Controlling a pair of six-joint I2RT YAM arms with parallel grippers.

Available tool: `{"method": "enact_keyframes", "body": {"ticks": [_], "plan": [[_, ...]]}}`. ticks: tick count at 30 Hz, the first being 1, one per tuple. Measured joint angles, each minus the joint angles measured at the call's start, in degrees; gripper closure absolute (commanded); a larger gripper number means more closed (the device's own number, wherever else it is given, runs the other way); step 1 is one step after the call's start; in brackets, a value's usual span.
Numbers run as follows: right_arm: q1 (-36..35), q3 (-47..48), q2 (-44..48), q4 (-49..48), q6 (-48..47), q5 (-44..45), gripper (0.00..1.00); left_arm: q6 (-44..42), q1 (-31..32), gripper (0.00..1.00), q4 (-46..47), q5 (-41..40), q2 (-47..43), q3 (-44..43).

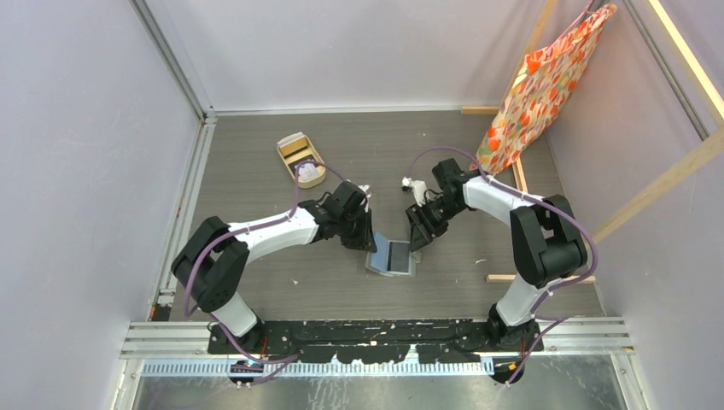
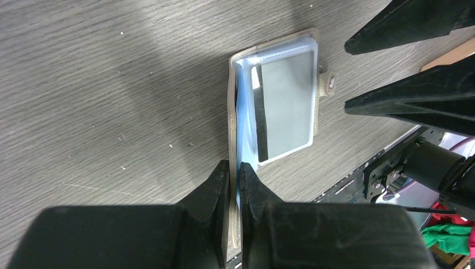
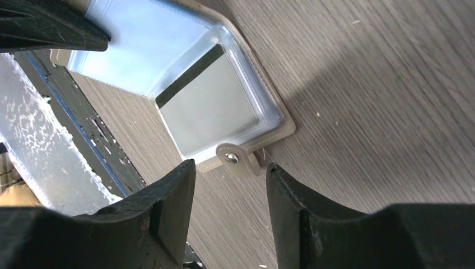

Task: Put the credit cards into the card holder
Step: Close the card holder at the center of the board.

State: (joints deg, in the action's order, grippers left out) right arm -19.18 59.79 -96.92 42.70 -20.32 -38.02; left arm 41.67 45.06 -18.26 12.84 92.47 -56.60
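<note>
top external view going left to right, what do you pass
tan tray → left gripper → card holder → right gripper → orange patterned bag

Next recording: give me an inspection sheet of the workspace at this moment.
Surface: dark wood-grain table, a few pale specks.
Job's things: card holder lies open; one striped card sits in a clear sleeve; other cards not made out.
Clutter: tan tray far left, pale contents unclear.
Grippers: left gripper fingers shut on the card holder's edge; right gripper open over the snap tab.
Cables: purple cables run along both arms, off the card holder.
Surroundings: pale walls; patterned fabric hanging far right; wooden strips at right.
</note>
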Motion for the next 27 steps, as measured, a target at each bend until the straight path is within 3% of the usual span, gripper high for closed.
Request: {"method": "enact_keyframes", "body": {"ticks": [5, 16, 27], "plan": [[-2.6, 0.0, -1.38, -0.94, 0.55, 1.05, 0.45, 1.4, -0.02, 1.0, 2.56, -0.02, -0.37, 2.29], [-6.54, 0.0, -1.22, -1.86, 0.13, 7.65, 0.51, 6.51, 0.0, 1.0, 8.66, -2.71, -6.51, 10.16], [-6.69, -0.31, 3.58, -3.74, 0.17, 13.49, 0.51, 9.33, 0.0, 1.0, 10.51, -4.79, -8.81, 12.15]]}}
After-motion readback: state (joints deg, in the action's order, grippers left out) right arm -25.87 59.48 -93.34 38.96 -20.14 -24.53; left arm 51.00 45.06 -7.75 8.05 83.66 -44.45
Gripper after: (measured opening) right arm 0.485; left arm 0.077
